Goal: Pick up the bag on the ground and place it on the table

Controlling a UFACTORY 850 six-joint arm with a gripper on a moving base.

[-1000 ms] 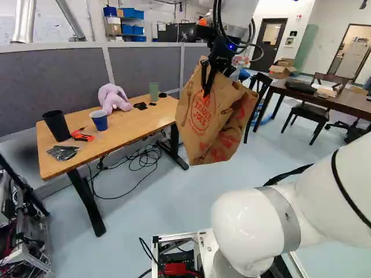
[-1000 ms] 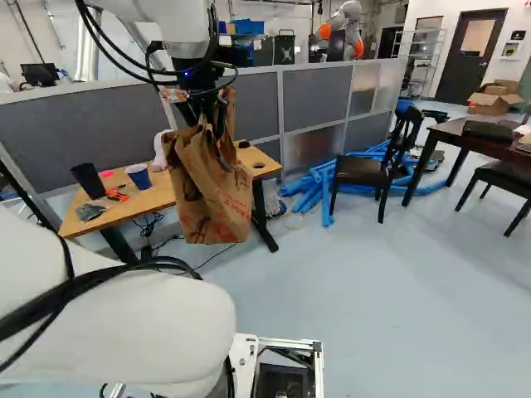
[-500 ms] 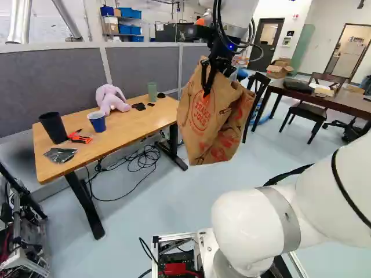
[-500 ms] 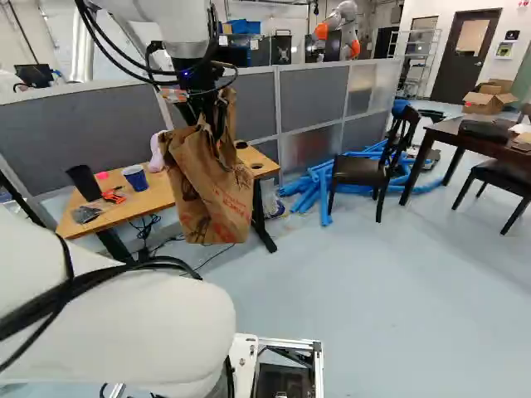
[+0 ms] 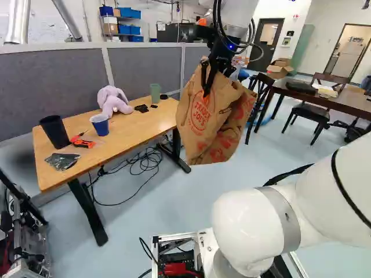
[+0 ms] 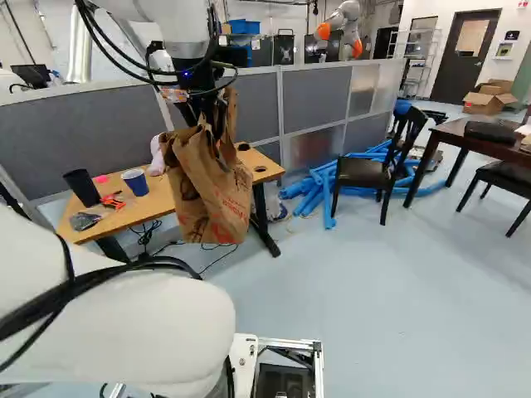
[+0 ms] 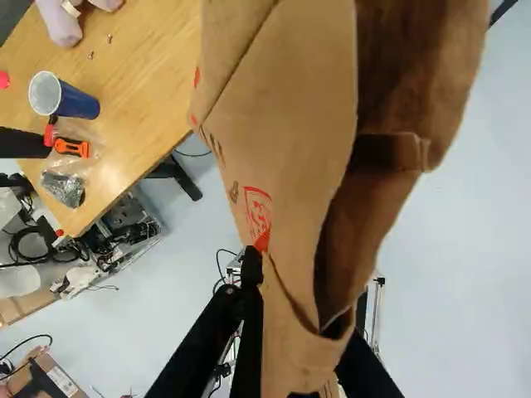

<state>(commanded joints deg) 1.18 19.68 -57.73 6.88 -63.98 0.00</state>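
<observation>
Jaws [image 5: 206, 87] have the bag [image 5: 215, 124] pinched near its top, hanging near the desk [image 5: 130, 130]; desk's mostly to its left, so next move likely wants a leftward carry.

white rounded arm [image 5: 237, 223] | grey band [image 5: 283, 217] | black cables [image 5: 217, 17] | blue light [image 5: 231, 46]

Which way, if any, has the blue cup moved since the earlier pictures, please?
No, the blue cup keeps its place on the table beside the black cup, though the base has moved.
</observation>
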